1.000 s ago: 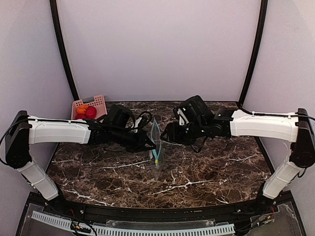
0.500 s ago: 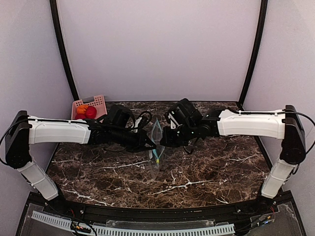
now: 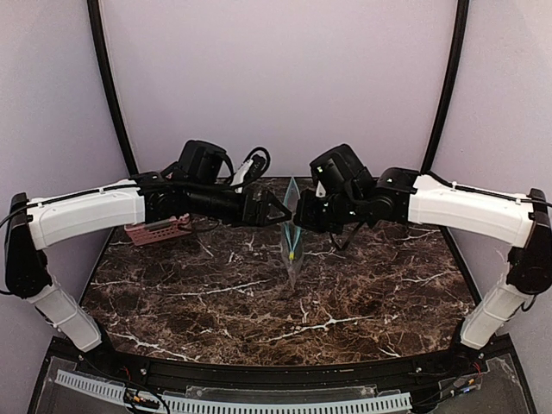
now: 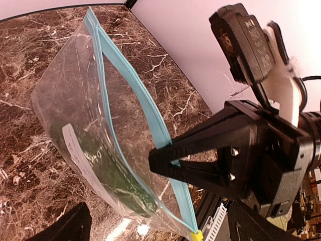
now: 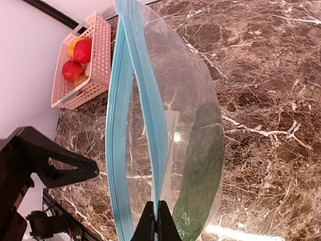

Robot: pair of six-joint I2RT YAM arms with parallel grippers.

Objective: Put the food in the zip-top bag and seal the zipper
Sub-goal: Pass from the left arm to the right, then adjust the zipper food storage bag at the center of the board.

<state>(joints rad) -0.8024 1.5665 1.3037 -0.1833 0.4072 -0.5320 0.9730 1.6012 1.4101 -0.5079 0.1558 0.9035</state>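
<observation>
Right end effector (image 5: 156, 217) closed tight, pinching the zipper (image 5: 120, 125) of the bag (image 5: 185, 100). The bag hangs upright over mid-bench (image 3: 362, 293). Left end effector (image 3: 278, 210) spread wide, holding nothing, just beside the bag at its 9 o'clock. Food (image 5: 83, 50) sits in the pink basket (image 5: 95, 60), further out toward 9 o'clock, well apart.

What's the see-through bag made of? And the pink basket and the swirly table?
The bag looks like thin clear plastic: glossy, wrinkled, and the table shows through it. The pink basket looks like stiff matte plastic with moulded slots. The table looks like polished dark marble with white veins, though it may be a printed surface.
</observation>
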